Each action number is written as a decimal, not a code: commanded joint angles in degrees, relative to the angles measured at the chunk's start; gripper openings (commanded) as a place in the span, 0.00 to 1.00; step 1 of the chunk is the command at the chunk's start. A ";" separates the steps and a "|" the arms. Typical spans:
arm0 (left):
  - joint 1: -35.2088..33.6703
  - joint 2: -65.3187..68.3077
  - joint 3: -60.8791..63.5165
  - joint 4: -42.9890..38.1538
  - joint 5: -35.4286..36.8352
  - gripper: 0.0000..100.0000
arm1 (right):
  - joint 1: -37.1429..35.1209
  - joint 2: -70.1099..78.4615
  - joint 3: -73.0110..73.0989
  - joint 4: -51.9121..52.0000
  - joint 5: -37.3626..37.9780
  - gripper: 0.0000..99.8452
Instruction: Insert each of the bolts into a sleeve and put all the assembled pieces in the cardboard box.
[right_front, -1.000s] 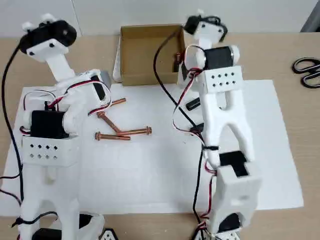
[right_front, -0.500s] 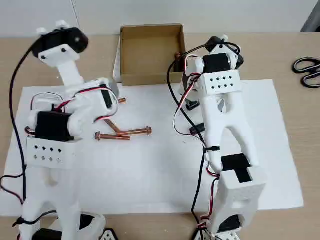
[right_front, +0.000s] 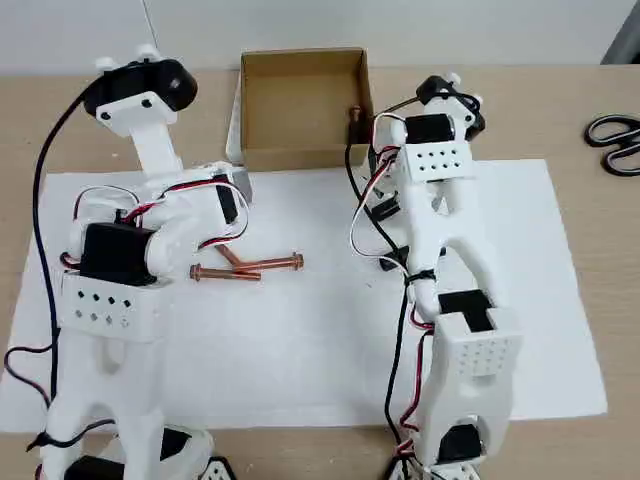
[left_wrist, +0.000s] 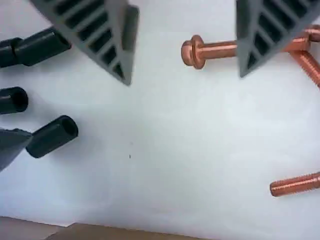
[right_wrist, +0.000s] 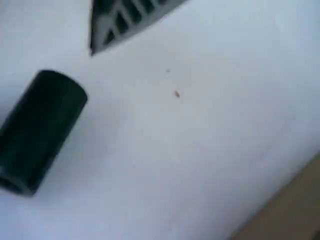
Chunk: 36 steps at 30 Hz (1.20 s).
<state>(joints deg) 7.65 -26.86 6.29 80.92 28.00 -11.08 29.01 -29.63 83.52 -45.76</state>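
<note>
Wide apart and empty, the left fingers (left_wrist: 112, 45) above the white paper (left_wrist: 165, 160), one of them crossing in front of the shank of a copper bolt (left_wrist: 210, 50). That bolt flat on the paper, long axis running from arm to arm, flanged head turned toward four black sleeves (left_wrist: 52, 136). Slanted bolt (left_wrist: 306, 64) just beside its shank; lone bolt (left_wrist: 295, 184) well apart, toward the paper's far edge. Sleeves on their sides, near one another, two of them touching, two with open mouths facing the bolts.

Low over the same paper, the right fingers (right_wrist: 120, 20); spread or pressed together, impossible to tell. Close by but apart from the visible tip, one sleeve (right_wrist: 40, 130) flat on its side.

From above, the left arm (right_front: 150, 230) bent over the bolt cluster (right_front: 245, 268): two bolts nearly parallel across the surface (right_front: 560, 110), heads at opposite ends, a third angled against them. Cardboard box (right_front: 295, 158) at the paper's far edge, open side up, with a small copper piece (right_front: 355, 113) at its right wall, too small to make out. Scissors (right_front: 615, 140) on the bare surface, far right.
</note>
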 joint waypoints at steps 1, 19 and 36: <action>0.26 -1.23 -2.24 0.35 0.35 0.13 | 0.22 0.48 -0.53 -2.77 -0.53 0.26; 0.26 -1.32 1.45 0.09 0.09 0.13 | -1.45 6.20 -0.53 -10.24 -4.22 0.26; 0.26 -1.58 1.45 0.18 0.09 0.13 | -3.65 7.25 -0.44 -13.41 -8.26 0.26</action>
<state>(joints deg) 7.65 -26.86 8.04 80.92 28.00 -14.68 36.13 -29.63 71.65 -53.67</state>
